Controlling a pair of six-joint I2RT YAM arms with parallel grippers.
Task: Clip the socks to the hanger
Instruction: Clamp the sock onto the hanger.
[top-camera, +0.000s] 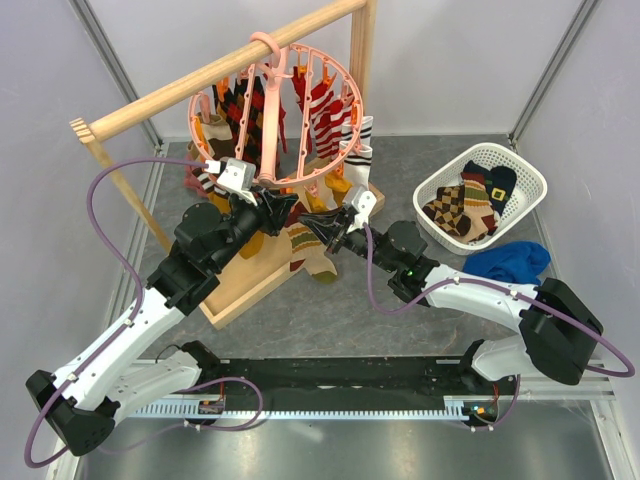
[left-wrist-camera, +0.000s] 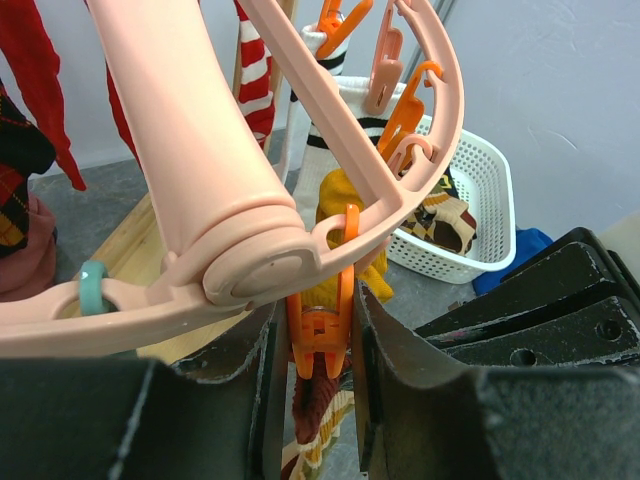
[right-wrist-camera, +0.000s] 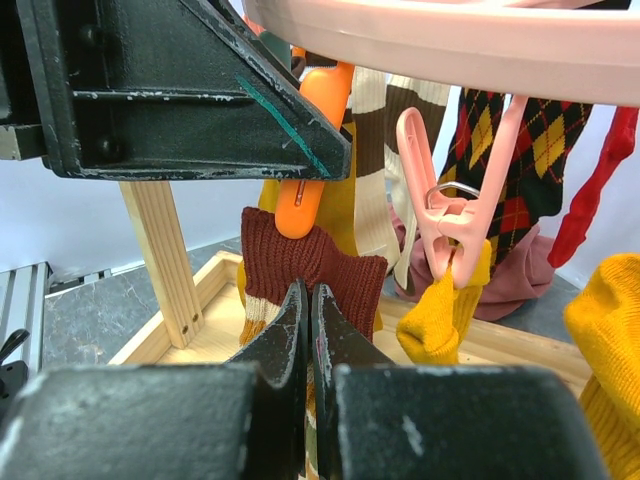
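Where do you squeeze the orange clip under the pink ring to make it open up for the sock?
Pinch the orange clip on its upper legs, coming in level from both sides. It hangs straight down from the hanger, mouth at the bottom; the pink clip nearby shows the legs splaying at the top. The left gripper stands either side of it.

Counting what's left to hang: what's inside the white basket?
The white basket holds a pile of socks: argyle, striped, and a black one with a yellow mark. Anything beneath that top layer is covered.
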